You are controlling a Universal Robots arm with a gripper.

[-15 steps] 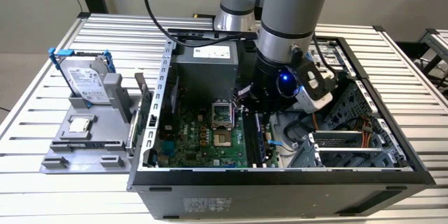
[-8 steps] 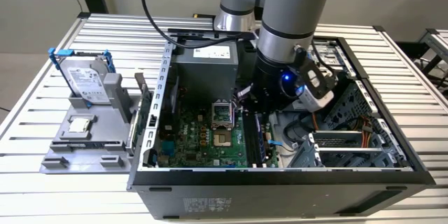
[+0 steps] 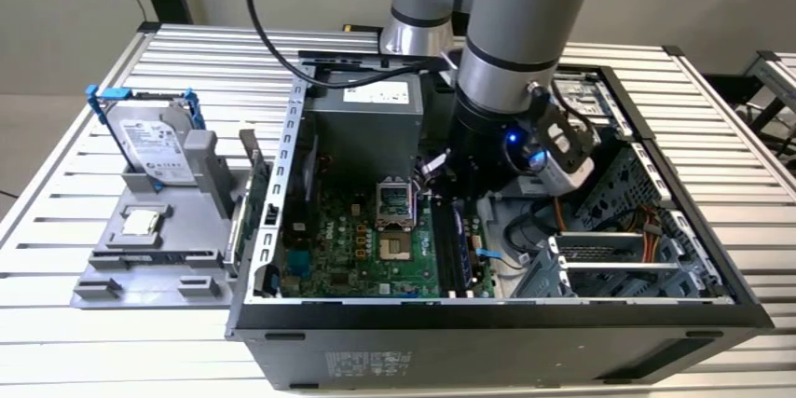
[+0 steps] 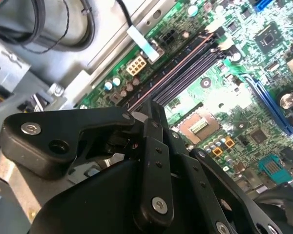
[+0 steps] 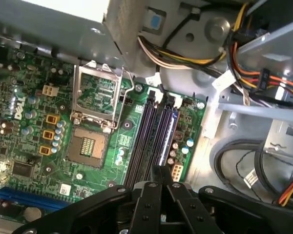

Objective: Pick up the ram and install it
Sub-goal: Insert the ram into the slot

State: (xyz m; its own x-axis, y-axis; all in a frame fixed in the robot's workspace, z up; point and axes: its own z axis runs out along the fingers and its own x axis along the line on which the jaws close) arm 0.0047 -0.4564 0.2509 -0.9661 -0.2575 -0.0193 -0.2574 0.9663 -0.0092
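End effector (image 5: pixel 161 171): clenched, tips just above memory slots (image 5: pixel 145 141). Ram (image 5: pixel 168 139): bluish stick, apparently seated in outermost slot, under tips; grip on it unclear. Advisable: press straight down, evenly, until latches close. Beyond: open processor socket (image 5: pixel 98 100).

My own arm (image 3: pixel 516 62) blocks the middle of the computer case (image 3: pixel 498 333) in the exterior view, so my pincer's tip and the far ends of the memory slots (image 3: pixel 454 249) are hidden behind it; I cannot tell there what sits between my fingers. In both wrist views my pincer (image 5: pixel 161 178) runs off the picture's edge, its black linkages covering the near ends of the slots (image 5: pixel 151 131). Whether the ram is seated in a slot or held is too unclear to tell. In the second wrist view, my pincer (image 4: pixel 154 109) hides the board beneath it.
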